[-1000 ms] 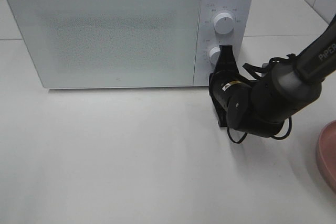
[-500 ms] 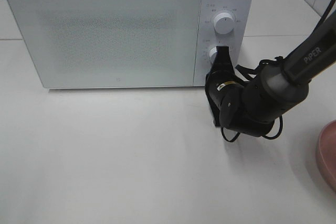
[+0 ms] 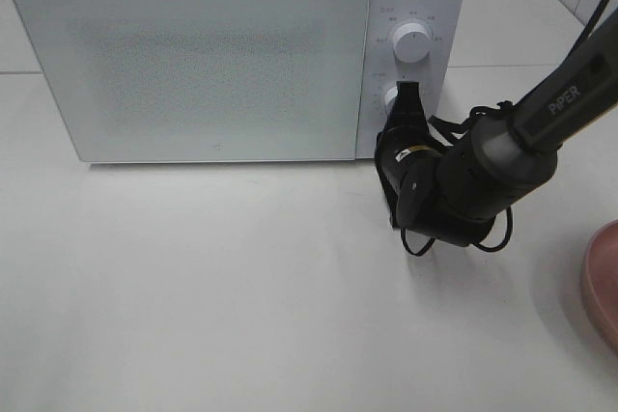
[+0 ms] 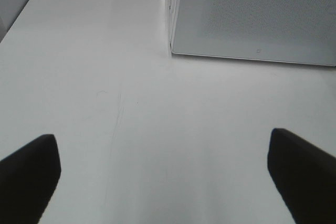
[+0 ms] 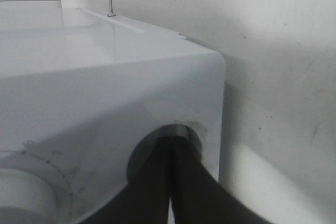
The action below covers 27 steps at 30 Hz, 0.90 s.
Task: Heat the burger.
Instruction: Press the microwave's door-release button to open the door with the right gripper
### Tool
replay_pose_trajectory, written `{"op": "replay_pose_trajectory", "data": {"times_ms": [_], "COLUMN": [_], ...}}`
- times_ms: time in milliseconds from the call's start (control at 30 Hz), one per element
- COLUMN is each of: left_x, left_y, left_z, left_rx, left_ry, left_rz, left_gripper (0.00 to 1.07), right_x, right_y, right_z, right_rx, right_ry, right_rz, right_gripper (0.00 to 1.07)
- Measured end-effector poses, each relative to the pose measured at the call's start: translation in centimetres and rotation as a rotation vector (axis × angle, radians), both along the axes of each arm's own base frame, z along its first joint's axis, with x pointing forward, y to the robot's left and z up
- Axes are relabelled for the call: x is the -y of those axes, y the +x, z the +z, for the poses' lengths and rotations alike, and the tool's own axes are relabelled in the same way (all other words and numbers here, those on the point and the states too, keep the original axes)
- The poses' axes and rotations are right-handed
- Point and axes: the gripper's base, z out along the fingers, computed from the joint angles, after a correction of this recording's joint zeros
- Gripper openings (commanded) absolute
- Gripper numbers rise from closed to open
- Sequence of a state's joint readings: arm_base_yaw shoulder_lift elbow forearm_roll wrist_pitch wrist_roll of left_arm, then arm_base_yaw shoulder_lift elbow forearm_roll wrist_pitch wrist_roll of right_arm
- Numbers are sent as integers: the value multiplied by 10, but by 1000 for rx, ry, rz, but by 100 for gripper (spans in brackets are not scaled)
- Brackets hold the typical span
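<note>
a: right gripper [image 3: 407, 94]?
b: fingers pressed together, tips at microwave [image 3: 212, 55] lower knob [image 3: 392, 101]; arm enters from 2 o'clock.
a: left gripper [image 4: 167, 158]?
b: spread wide over table [image 4: 131, 108]. burger not visible, door [image 3: 193, 60] closed.

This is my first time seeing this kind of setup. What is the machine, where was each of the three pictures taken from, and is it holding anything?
This is a robot with two arms, each ending in a gripper with two fingers. One picture comes from a camera mounted high, off the arms. It shows a white microwave with its door closed, standing on a pale table, and the edge of a pink plate at the right. The other two pictures come from cameras on the wrists, looking along each gripper. The right gripper has its fingers closed on the microwave's lower knob. The left gripper is open above the table near the microwave's corner and holds nothing. It does not appear in the high view. No burger shows in any picture.
</note>
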<state>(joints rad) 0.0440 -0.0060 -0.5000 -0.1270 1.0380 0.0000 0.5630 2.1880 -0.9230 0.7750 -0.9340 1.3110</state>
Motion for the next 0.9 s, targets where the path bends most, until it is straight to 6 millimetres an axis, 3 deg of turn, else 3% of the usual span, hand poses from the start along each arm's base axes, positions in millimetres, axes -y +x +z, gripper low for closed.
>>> {"op": "replay_pose_trajectory", "data": {"times_ms": [900], "left_x": [0], "left_y": [0], "left_z": [0], "left_rx": [0], "left_ry": [0], "left_rz": [0], "left_gripper": [100], "right_x": [-6], "right_y": [3], "right_z": [-1], "right_rx": [9], "right_ry": [7], "right_rz": [-48], "right_gripper": [0]}}
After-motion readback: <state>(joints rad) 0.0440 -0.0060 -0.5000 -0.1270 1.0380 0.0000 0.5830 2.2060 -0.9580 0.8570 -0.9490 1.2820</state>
